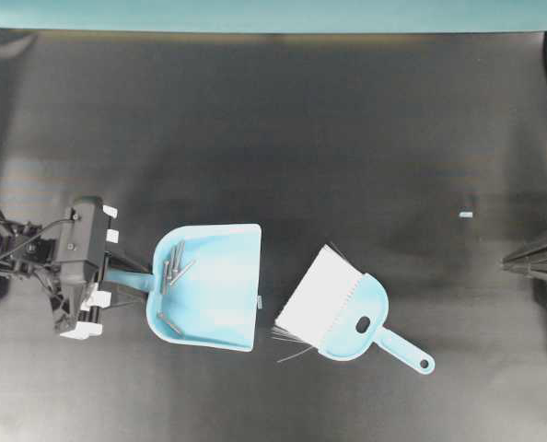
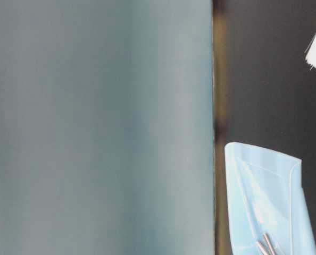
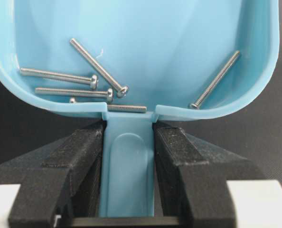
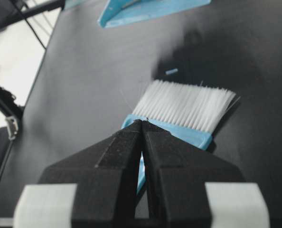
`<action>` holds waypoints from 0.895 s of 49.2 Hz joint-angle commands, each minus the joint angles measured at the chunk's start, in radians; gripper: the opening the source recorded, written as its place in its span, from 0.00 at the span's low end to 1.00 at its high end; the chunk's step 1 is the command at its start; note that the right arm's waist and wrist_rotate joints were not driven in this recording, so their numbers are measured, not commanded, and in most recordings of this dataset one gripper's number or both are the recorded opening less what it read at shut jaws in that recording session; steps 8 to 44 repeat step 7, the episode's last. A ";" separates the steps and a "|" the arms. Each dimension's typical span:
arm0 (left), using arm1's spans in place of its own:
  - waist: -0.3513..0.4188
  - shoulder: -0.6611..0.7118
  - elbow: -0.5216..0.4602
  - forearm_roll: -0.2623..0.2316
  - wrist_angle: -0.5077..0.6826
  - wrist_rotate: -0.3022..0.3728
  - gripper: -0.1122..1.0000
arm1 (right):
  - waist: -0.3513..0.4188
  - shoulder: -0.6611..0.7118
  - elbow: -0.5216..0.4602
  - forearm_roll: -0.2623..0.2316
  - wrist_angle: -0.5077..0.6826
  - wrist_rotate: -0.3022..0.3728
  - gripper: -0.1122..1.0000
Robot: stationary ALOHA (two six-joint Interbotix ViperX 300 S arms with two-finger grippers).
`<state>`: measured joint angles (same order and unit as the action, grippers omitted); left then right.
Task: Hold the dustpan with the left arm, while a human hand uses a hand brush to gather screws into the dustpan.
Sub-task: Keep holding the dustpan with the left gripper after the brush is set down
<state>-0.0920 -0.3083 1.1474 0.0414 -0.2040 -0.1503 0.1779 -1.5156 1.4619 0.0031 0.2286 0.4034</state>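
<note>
The light blue dustpan [image 1: 214,285] is held above the black table, lip to the right. My left gripper [image 1: 117,276] is shut on its slim handle, and the left wrist view shows both black fingers [image 3: 79,156] pressed on the handle [image 3: 129,161]. Several silver screws [image 1: 174,267] lie in the back of the pan [image 3: 155,38], also seen close up [image 3: 98,66]. The hand brush [image 1: 338,308] lies on the table right of the pan, white bristles towards it. My right gripper [image 4: 142,124] is shut and empty, to the right of the brush [image 4: 188,111]. No human hand is in view.
A small grey piece [image 1: 258,301] lies at the pan's lip. A tiny blue scrap [image 1: 466,215] lies at the right. Part of the right arm [image 1: 541,253] shows at the right edge. A teal wall [image 1: 273,14] borders the far side.
</note>
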 commanded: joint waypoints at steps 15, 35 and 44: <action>-0.003 -0.008 -0.006 0.002 -0.012 -0.006 0.37 | 0.000 0.006 -0.005 0.002 -0.006 0.000 0.10; -0.003 -0.008 -0.006 0.002 -0.012 -0.006 0.37 | 0.000 0.006 -0.005 0.002 -0.006 0.000 0.10; -0.003 -0.008 -0.006 0.002 -0.012 -0.006 0.37 | 0.000 0.006 -0.005 0.002 -0.006 0.000 0.10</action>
